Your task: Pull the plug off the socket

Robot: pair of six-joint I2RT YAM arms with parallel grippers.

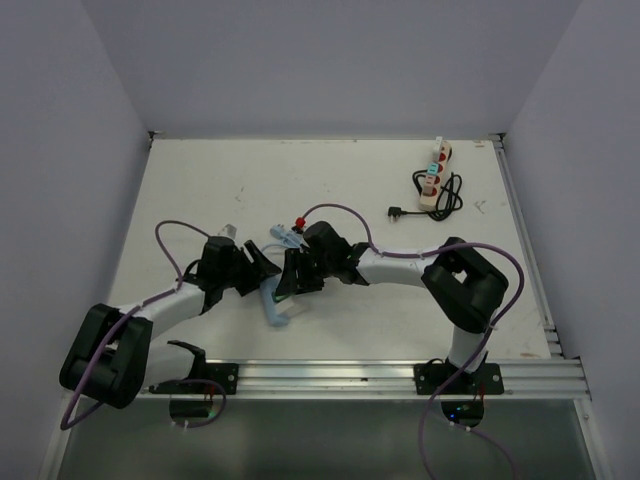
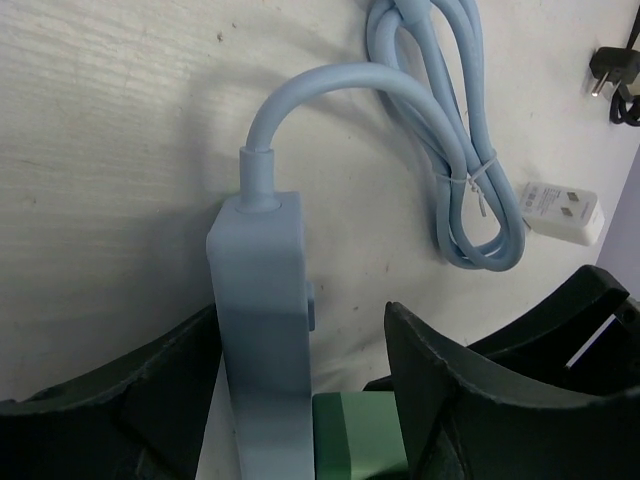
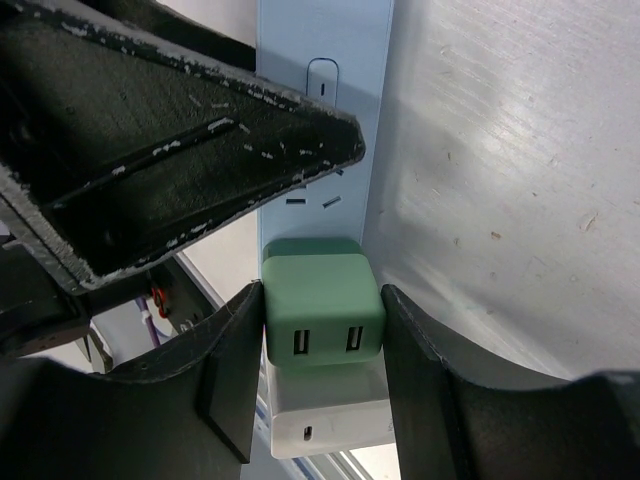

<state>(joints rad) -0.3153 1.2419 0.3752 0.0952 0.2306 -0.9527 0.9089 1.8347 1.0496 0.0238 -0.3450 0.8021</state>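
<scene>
Plug [image 3: 322, 305] seated in socket strip [image 3: 325, 60], right claw [image 3: 322, 325] clamping it.

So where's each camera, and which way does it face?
Top: overhead, behind the robot, looking down on the table; both arms show.
Left wrist: on the left arm, facing along the blue power strip; left tool shows.
Right wrist: on the right arm, facing the green charger; right tool grips it.
Shared: both wrists see strip and charger.
</scene>
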